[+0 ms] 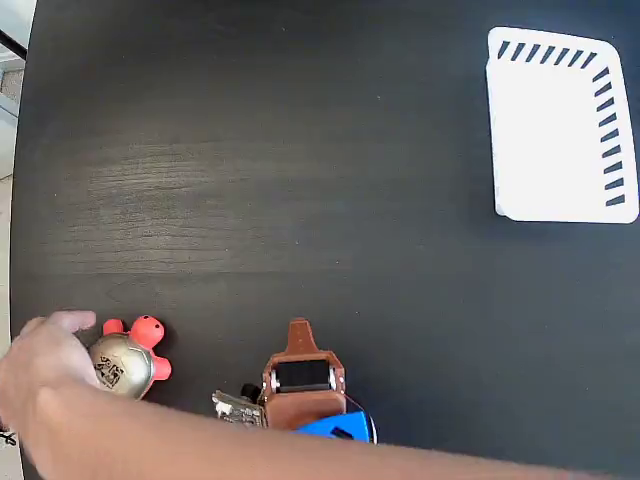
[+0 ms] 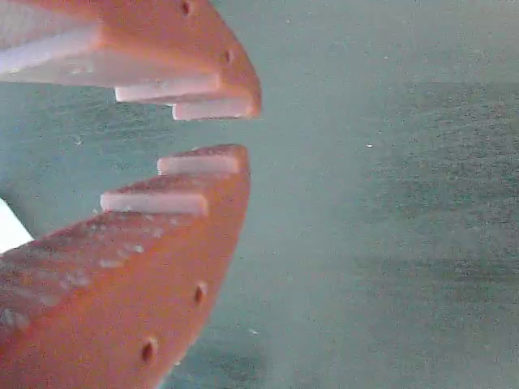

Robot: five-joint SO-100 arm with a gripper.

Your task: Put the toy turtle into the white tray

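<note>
**On the dark table: hand at the turtle, gripper empty, tray far right**

At the lower left of the fixed view, a person's hand [image 1: 40, 362] is resting on the toy turtle [image 1: 128, 358], with the forearm running along the bottom edge of the picture. The turtle is sitting on the dark table [image 1: 300, 180], its shiny gold shell showing a dark mark and its coral-red head and legs pointing up and to the right.

Just right of the turtle, near the bottom centre, the arm's brown gripper [image 1: 299, 327] is pointing up the picture, well apart from the turtle and not touching it. A blue part of the arm is showing below it.

At the upper right, the white tray [image 1: 560, 125] is lying flat, with dark slanted slots along its top and right edges. It is well apart from both the turtle and the gripper.

In the wrist view, the orange fingers [image 2: 203, 182] are standing slightly parted, with a narrow gap between the tips [image 2: 243, 130]. Nothing is sitting between them; only bare table surface is showing behind.
</note>
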